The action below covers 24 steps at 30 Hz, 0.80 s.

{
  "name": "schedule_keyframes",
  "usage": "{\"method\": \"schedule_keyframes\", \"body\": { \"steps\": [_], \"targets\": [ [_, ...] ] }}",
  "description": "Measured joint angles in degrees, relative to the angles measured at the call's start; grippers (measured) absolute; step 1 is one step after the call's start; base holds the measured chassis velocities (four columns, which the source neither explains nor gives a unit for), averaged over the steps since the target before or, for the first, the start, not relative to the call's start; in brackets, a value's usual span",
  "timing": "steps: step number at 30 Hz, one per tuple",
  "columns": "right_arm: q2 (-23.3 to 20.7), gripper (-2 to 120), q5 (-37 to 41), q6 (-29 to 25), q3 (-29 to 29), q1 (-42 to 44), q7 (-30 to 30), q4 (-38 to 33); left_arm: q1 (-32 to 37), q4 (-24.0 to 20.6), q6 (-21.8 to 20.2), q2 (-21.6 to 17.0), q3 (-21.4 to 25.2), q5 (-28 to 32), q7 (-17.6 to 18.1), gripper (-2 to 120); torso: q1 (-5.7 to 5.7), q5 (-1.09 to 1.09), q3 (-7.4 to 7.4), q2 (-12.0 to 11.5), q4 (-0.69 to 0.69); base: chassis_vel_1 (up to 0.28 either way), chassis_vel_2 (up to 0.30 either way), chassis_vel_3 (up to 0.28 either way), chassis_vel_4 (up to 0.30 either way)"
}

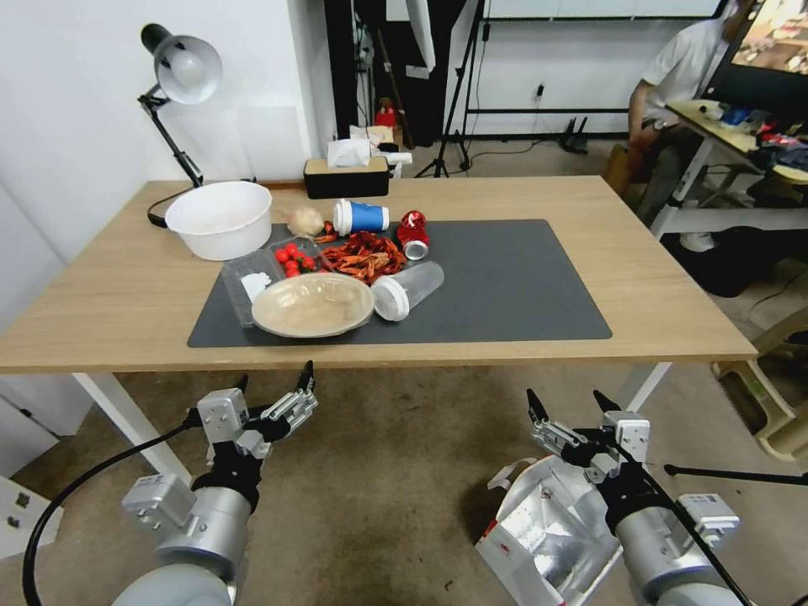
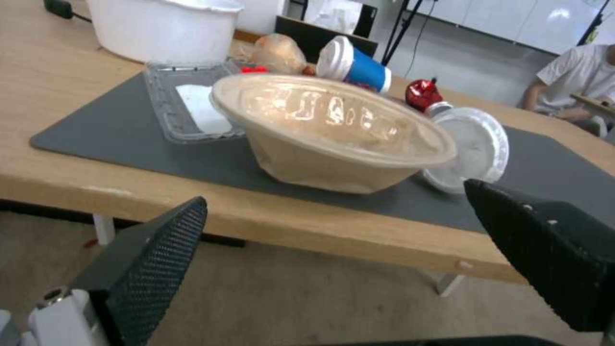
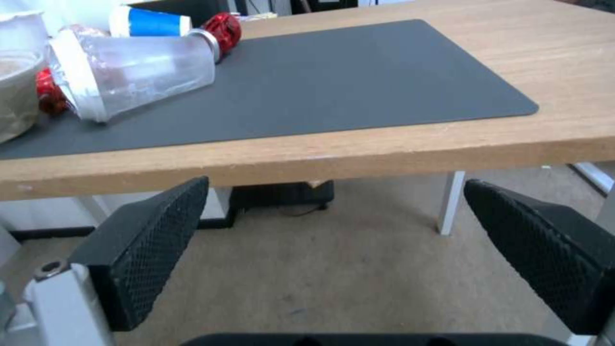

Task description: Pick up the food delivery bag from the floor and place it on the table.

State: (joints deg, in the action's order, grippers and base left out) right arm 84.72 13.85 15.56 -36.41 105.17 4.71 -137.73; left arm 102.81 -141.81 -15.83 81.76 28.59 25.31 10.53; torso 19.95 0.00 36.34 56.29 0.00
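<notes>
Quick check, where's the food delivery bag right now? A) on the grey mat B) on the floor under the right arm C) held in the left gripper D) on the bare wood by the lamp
B: the food delivery bag sits on the floor beneath the right gripper, which is open and holds nothing; the left gripper is open too, short of the table.

Silver-grey arms, black cable, black mesh-textured pincer fingers (image 3: pixel 151 250).

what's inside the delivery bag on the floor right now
The food delivery bag stands open on the floor, showing only silver foil lining and a few red specks. The right gripper, open, and its arm cover part of the opening, so its bottom stays hidden.
</notes>
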Motion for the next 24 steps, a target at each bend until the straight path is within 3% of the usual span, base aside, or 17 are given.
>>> {"method": "schedule_keyframes", "body": {
  "steps": [12, 24],
  "targets": [
    [0.0, 100, 0.1, 0.0, 0.0, 0.0, 0.1, 0.0, 0.1, 0.0, -0.3, 0.0, 0.1, -0.5, -0.5, 100, -1.16, 0.00, -1.40, -2.6, 0.00, 0.000, 0.000, 0.000, 0.000],
    [0.1, 100, 0.1, 0.1, -0.3, 0.3, 0.1, -0.1, 0.1, 0.3, -0.2, -0.1, -0.1, -1.3, -1.3, 100, -2.83, 0.00, -3.76, -6.6, 0.00, 0.000, 0.000, 0.000, 0.000]
  ]
}}
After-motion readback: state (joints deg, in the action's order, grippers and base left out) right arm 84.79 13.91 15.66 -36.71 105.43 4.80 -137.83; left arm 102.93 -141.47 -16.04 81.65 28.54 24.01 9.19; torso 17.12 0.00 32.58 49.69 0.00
